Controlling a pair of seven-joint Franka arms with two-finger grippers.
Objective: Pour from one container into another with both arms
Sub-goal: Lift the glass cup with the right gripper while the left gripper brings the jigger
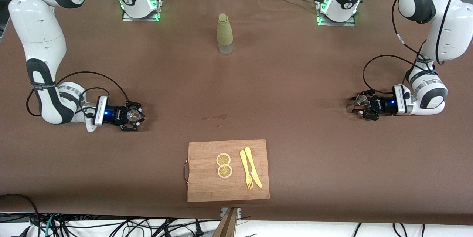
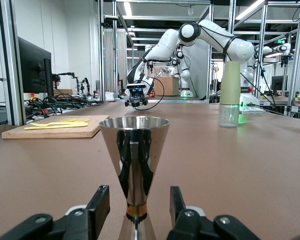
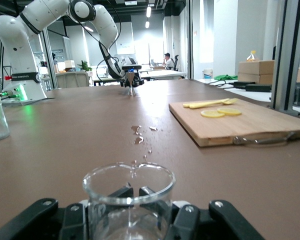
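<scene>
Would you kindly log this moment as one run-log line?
left gripper: jaws around jigger, gaps showing | right gripper: shut on glass | bottle: untouched

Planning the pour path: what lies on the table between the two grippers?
Only small wet spots on the bare table between left gripper and right gripper; front view.

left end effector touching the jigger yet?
Apart. The left wrist view shows brown table on both sides of the jigger stem, between it and the left end effector fingers.
</scene>
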